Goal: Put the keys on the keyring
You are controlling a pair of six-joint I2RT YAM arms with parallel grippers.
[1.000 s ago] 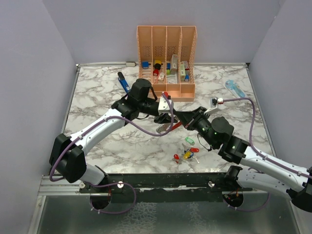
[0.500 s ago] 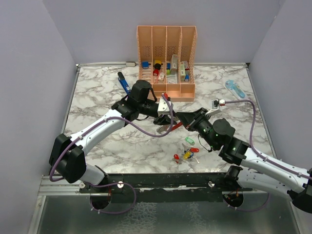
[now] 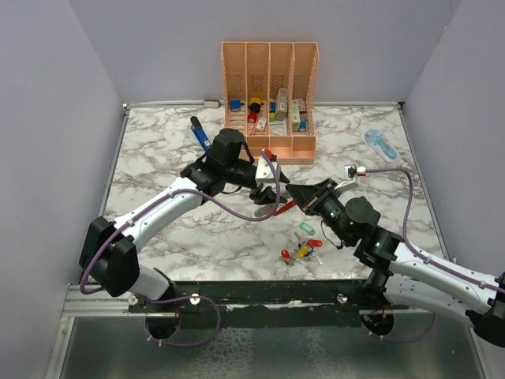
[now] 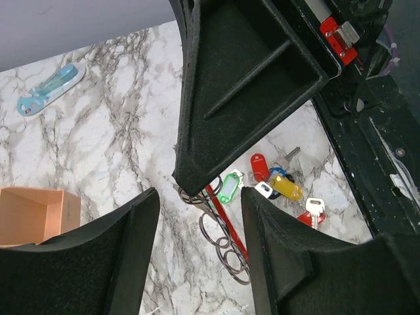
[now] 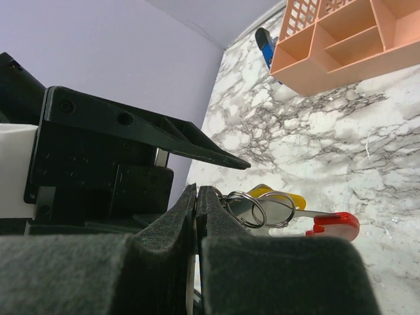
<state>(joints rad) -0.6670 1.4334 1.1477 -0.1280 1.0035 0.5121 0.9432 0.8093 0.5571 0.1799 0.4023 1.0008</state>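
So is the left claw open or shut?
Open. The left gripper shows a wide gap between its black fingers in its wrist view.

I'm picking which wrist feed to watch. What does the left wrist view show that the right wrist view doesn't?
Only the left wrist view: the green-headed key, the pale blue flat tool, and the open gap of the left gripper. Only the right wrist view: the dark blue tool. Both: the right gripper at the keyring, the keyring, a yellow key head, the peach organiser, the marble table.
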